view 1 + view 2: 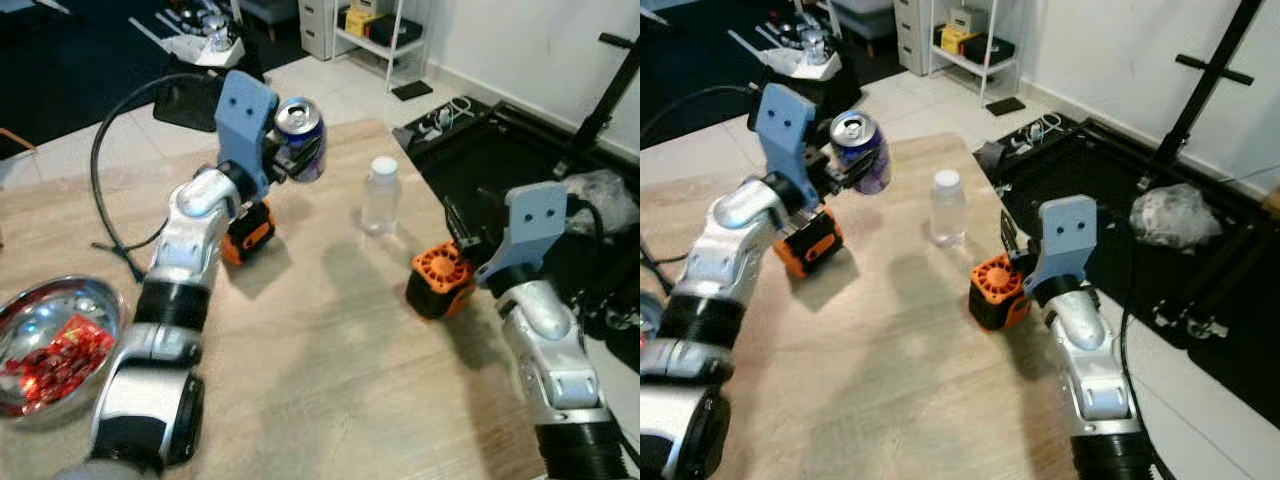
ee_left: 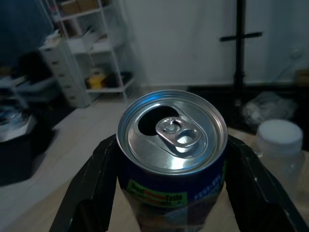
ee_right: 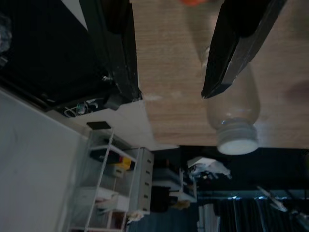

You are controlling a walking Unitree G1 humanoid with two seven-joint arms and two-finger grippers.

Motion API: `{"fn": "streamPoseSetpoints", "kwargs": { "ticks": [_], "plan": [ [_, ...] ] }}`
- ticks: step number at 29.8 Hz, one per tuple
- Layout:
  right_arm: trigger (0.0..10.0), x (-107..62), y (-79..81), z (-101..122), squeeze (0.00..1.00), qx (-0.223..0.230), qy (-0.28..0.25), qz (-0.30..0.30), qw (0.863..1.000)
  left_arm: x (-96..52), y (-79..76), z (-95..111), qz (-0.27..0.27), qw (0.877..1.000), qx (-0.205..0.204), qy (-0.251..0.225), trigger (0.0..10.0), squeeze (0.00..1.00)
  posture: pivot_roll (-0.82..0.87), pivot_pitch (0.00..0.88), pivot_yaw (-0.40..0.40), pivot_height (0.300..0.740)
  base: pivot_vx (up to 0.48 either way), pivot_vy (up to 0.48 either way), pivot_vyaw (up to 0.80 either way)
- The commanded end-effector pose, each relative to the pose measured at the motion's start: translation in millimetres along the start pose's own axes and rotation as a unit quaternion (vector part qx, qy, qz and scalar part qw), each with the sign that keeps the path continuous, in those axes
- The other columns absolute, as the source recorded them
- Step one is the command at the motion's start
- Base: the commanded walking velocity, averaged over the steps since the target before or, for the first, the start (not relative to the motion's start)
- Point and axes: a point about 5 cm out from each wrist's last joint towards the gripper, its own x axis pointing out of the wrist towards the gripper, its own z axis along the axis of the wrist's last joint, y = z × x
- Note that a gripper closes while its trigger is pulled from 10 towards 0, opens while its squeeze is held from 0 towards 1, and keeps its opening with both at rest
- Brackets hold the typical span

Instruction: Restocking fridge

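One drink can [image 1: 300,138] is held clear of the table [image 1: 330,380], clamped in the left gripper [image 1: 287,152]. The right gripper [image 3: 174,53], fingers spread and empty, is aimed at the water bottle [image 1: 381,196] standing on the table. Stocking is judged barely begun.

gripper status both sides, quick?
Left claw: closed on the soda can, held above the table.
Right claw: open, holding nothing, pointed toward the water bottle.
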Motion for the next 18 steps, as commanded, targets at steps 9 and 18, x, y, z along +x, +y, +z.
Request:
{"fn": "streamPoseSetpoints", "kwargs": {
  "ticks": [9,18],
  "plan": [
    [10.0,7.1,19.4,9,0.00,0.014,-0.018,0.022,1.000,-17.1,-27.2,9,0.013,1.000,-0.022,0.015,10.0,0.00,-0.06,0.129,0.026,0.740,0.000,0.000,0.00],
    [10.0,14.9,9.3,42,0.00,-0.008,-0.068,0.054,0.996,-46.3,-24.5,11,-0.089,0.992,-0.048,0.082,10.0,0.00,-0.06,0.115,0.035,0.740,0.000,0.000,0.00]
  ]
}}
